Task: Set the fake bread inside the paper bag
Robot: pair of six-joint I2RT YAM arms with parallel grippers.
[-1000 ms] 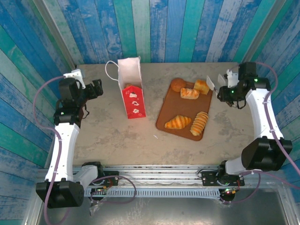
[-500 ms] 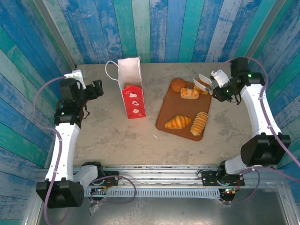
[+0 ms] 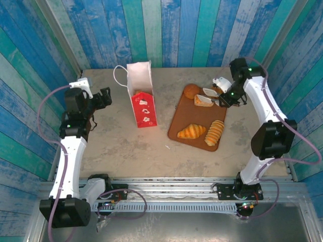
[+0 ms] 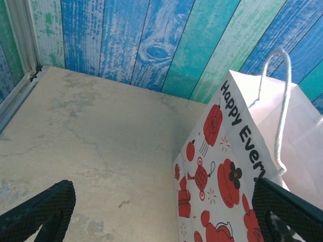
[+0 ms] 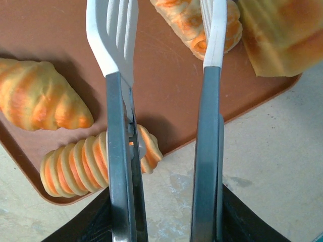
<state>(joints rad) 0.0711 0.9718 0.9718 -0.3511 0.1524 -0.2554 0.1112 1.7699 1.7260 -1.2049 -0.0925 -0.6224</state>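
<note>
The ridged horn lies lengthwise near-to-far beside the crosswise croissant.

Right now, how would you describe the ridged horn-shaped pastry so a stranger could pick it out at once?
Find the brown tray on the right half of the table, right of the paper bag. At its near right corner, beside the croissant, lies the horn pastry. It alone is a tapered stack of ridges.
</note>
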